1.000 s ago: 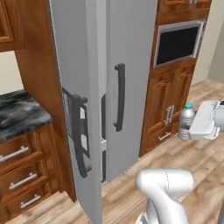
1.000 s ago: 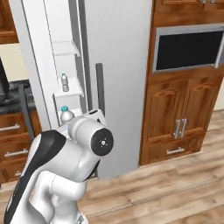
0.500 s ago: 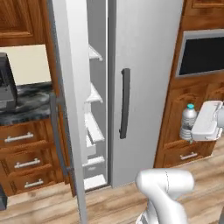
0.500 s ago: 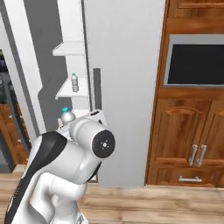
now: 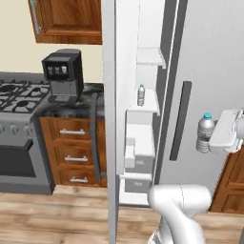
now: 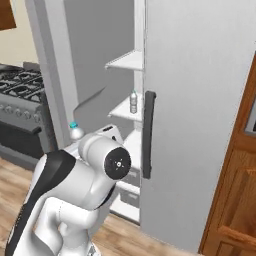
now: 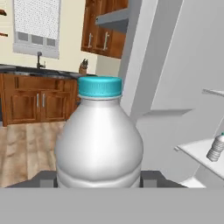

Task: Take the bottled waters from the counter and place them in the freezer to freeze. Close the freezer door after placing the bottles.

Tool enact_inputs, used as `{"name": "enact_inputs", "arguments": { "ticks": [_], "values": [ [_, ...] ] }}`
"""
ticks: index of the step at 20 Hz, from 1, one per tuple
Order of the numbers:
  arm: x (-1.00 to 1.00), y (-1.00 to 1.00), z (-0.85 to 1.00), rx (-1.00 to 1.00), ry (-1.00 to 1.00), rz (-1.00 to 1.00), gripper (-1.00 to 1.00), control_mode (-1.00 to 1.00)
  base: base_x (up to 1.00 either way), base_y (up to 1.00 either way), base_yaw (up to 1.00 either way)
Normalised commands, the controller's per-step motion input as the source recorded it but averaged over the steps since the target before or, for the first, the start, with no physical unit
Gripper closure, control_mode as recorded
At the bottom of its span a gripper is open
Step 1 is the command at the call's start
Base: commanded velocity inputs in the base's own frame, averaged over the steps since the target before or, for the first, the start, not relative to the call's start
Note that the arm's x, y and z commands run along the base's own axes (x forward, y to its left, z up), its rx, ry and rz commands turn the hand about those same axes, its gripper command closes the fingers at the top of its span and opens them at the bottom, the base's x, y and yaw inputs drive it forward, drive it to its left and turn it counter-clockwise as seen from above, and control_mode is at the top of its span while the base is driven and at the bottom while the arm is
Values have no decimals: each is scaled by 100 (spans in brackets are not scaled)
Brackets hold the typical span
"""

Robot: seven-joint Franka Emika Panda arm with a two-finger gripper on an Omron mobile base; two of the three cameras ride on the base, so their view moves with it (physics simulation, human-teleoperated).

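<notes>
The claw (image 5: 214, 136) is clenched on a bottled water (image 5: 205, 133), right of the freezer (image 5: 143, 119). Another bottle (image 5: 141, 95) stands on a freezer shelf (image 5: 143, 108); the open freezer door (image 5: 109, 119) is edge-on at the freezer's left, the coffee machine (image 5: 63, 76) on the bench (image 5: 71, 107) beyond.

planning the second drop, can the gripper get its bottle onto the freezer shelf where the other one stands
Probably yes. The freezer door stands wide open, and the shelf beside the standing bottle has bare room. The gripper, shut on the held bottle, hangs off to the right of the opening.

White arm (image 6: 65, 200), blk joints
</notes>
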Motion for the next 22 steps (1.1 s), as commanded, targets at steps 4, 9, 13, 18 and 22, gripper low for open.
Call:
{"name": "enact_inputs", "arguments": {
  "ticks": [4,9,13,18,22],
  "values": [
    [0,0,0,0,0,0,100,100,34,-99,44],
    [0,0,0,0,0,0,100,100,15,-39,6],
    [0,0,0,0,0,0,100,100,1,-13,-18],
    [0,0,0,0,0,0,100,100,28,0,-31],
    [0,0,0,0,0,0,100,100,33,33,-27]
  ]
}}
